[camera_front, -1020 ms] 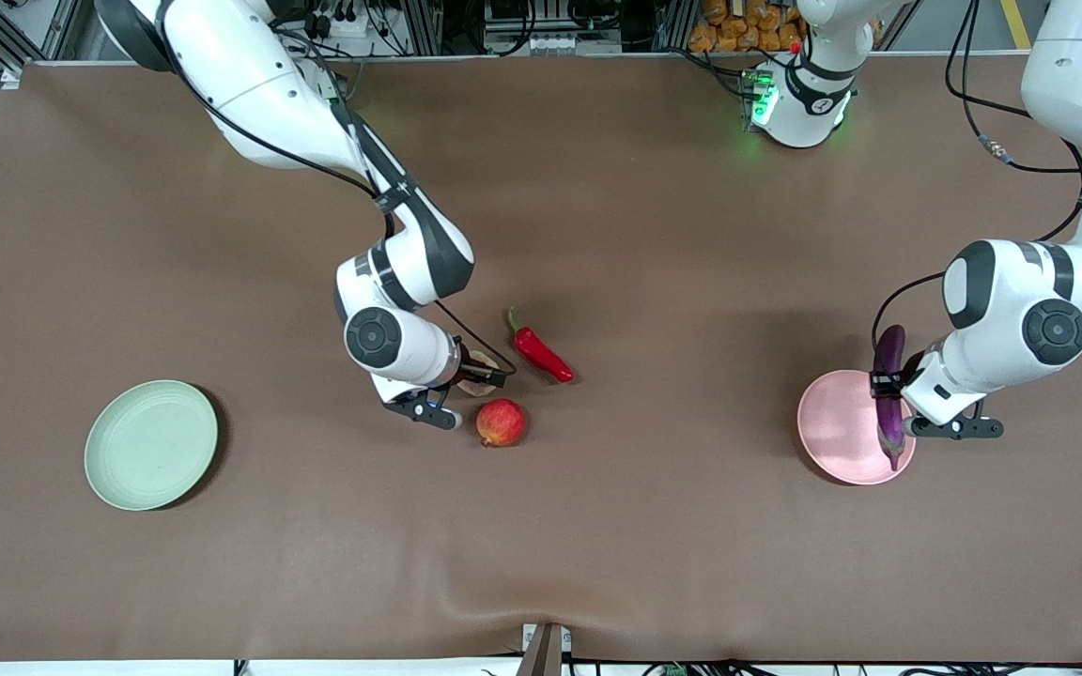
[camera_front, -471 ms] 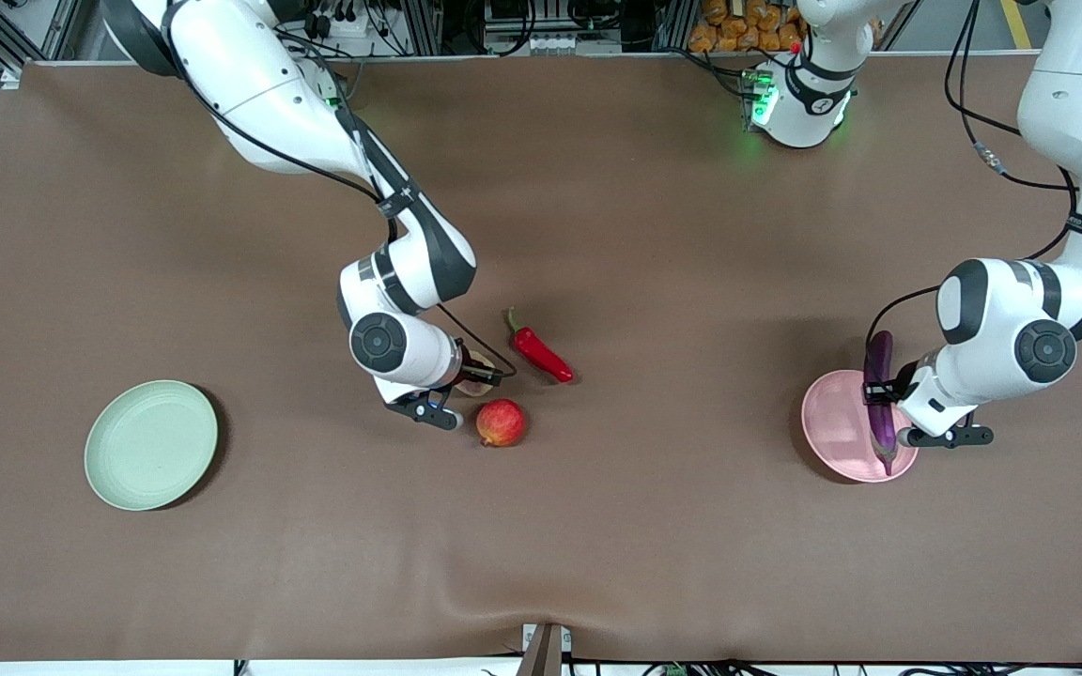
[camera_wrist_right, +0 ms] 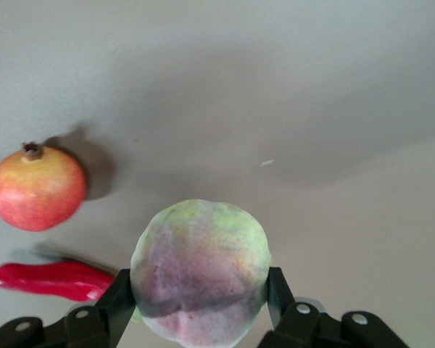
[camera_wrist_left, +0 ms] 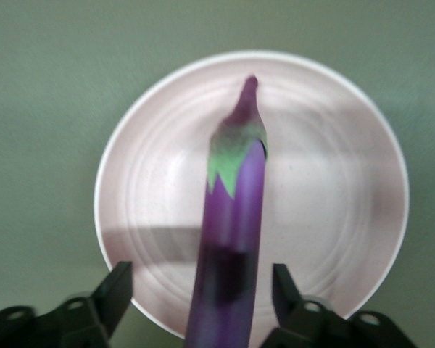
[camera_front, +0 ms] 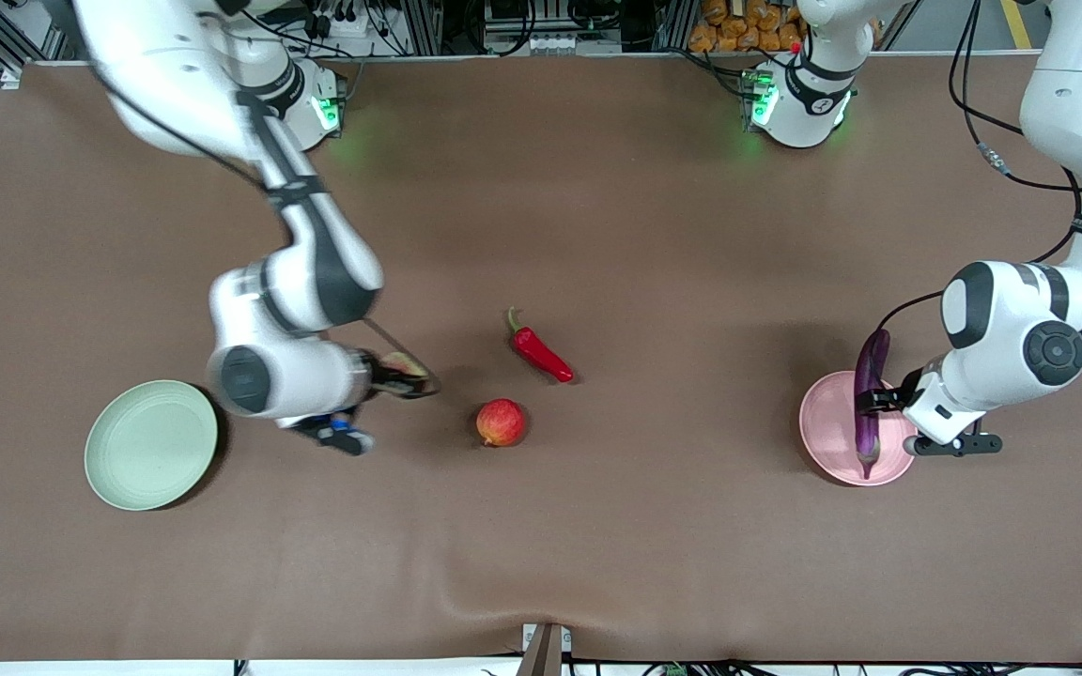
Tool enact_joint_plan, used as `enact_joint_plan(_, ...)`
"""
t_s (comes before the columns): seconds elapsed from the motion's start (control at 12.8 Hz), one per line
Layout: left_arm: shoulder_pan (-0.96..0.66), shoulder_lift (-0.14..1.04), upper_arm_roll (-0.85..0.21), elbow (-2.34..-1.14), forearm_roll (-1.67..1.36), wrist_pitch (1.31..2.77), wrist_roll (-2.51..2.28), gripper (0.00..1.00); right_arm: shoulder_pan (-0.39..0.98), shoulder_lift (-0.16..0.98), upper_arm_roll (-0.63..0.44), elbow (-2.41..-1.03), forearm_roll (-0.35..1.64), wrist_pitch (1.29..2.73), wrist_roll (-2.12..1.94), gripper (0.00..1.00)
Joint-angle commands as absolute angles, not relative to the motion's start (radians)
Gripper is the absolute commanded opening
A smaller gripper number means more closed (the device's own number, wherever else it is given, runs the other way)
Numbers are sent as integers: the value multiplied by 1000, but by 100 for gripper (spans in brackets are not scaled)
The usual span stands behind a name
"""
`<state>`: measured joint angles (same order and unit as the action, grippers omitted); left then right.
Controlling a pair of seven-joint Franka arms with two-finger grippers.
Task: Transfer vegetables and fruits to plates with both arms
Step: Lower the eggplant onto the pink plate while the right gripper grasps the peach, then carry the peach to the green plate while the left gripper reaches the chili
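Glossy eggplant (camera_wrist_left: 232, 239), matte pink plate (camera_wrist_left: 145, 188), fuzzy fruit (camera_wrist_right: 200, 272).

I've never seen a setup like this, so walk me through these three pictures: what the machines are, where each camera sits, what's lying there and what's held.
Two white robot arms work at a brown table. The wide picture looks down from across it; the other two come from cameras on each wrist.

The left end effector has let go of an eggplant over the pink plate. The right end effector carries a pale fruit in the air, above the table between the green plate and the red fruit. The chili lies farther from the front camera than the red fruit.
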<state>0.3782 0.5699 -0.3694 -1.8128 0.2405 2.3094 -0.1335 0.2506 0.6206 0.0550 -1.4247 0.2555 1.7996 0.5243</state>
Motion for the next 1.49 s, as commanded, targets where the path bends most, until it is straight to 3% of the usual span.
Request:
enact_joint_plan(0.0,371,508,-409,-1790,233,2229,-161,100,114,585,72,-1443,272,1743,327,0)
enact_joint_plan(0.24,373,473,-481,-1773,232,2133,-294,100,-7,580,68,-1442,247,1726,134,0)
enact_joint_plan(0.47,371,460,-569,-1746,230,2071,-440,100,-133,587,61,-1436,51,1729,-64,0)
enact_joint_plan(0.78,371,460,-681,-1744,230,2065,-618,100,-259,610,60,-1436,17,1749,-260,0)
enact_joint_plan(1.18,281,472,-724,-1743,233,2068,-805,100,-296,695,60,-1440,-14,1917,-293,0)
enact_joint_plan(1.41,140,546,-721,-1652,244,2077,-980,100,-317,744,61,-1450,-3,1959,-293,3)
